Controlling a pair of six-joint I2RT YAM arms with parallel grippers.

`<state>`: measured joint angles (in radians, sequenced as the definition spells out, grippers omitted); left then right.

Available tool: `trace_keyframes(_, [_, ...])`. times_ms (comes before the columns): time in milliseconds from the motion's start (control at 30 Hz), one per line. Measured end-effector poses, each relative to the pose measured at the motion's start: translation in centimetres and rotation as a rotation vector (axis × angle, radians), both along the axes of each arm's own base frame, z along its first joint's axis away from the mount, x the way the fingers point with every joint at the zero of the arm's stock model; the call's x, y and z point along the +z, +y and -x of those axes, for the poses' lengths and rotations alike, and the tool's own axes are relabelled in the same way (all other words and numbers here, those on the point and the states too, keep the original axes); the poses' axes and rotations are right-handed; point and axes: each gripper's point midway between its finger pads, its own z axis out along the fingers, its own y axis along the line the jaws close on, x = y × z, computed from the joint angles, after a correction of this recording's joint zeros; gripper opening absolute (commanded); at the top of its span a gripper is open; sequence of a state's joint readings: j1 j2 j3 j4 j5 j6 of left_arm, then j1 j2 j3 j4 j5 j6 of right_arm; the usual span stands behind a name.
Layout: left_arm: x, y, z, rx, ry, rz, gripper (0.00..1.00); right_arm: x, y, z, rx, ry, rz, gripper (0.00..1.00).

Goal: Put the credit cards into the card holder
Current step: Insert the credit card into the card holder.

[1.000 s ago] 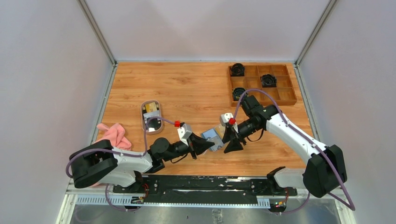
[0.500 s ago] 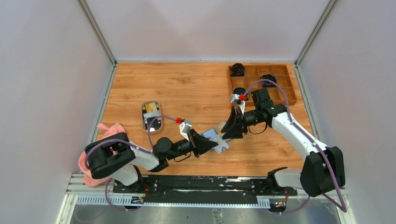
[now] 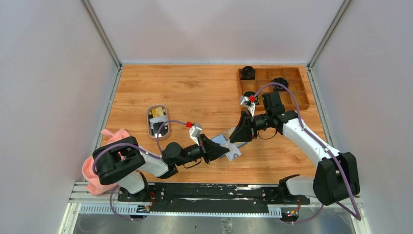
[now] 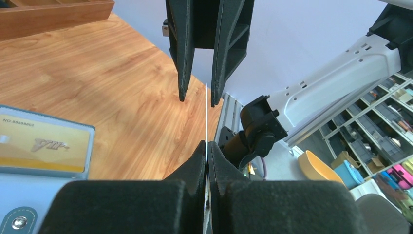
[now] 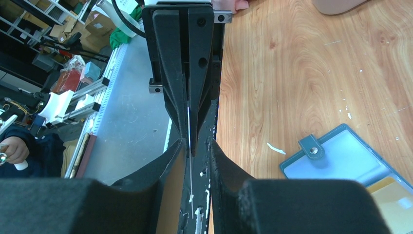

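The card holder lies open on the table between the two arms, a yellowish credit card tucked in its clear pocket. The holder's snap tab shows in the right wrist view. My left gripper is shut on another credit card, held edge-on well above the holder. Facing it, my right gripper stands open. Its fingers are on either side of that card's free end, with a gap showing. More credit cards lie in the small oval dish.
A wooden compartment tray with black round parts stands at the back right. A pink cloth lies at the front left beside the left arm. The table's front edge and rail run just below both grippers.
My right gripper has moved a little up and back and still faces the left gripper, with its jaws narrower around the held card. The left gripper stayed almost in place.
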<state>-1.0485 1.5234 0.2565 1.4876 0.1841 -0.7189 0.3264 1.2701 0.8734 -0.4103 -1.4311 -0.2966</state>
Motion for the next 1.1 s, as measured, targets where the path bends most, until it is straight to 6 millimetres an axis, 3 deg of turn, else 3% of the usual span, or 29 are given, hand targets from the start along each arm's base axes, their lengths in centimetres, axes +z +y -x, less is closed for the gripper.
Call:
trace_keyframes(233, [0.0, 0.1, -0.1, -0.010, 0.021, 0.006, 0.00, -0.4, 0.0, 0.2, 0.005, -0.016, 0.013, 0.28])
trace_keyframes(300, [0.1, 0.3, -0.3, -0.011, 0.030, 0.009, 0.00, -0.8, 0.0, 0.6, 0.014, -0.017, 0.025, 0.24])
trace_keyframes(400, [0.1, 0.3, -0.4, -0.018, 0.038, 0.011, 0.00, -1.0, 0.3, 1.0, 0.038, -0.020, 0.040, 0.02])
trace_keyframes(500, [-0.1, 0.3, -0.3, -0.030, 0.046, 0.007, 0.00, -1.1, 0.5, 1.4, 0.060, -0.017, 0.052, 0.00])
trace_keyframes(733, [-0.3, 1.0, -0.8, -0.019, 0.062, 0.009, 0.61, -1.3, 0.3, 1.3, 0.053, -0.007, 0.062, 0.00])
trace_keyframes(867, [-0.8, 2.8, -1.2, 0.049, 0.074, -0.010, 0.67, -2.1, -0.4, -0.8, -0.038, 0.000, 0.083, 0.00])
trace_keyframes(1000, [-1.5, 3.3, -1.8, 0.097, 0.095, -0.055, 0.68, -4.5, -1.7, -3.1, -0.188, 0.043, 0.133, 0.00])
trace_keyframes(1100, [-3.1, 3.4, -2.3, 0.122, 0.132, -0.108, 0.68, -6.3, -2.5, -4.4, -0.293, 0.092, 0.166, 0.00])
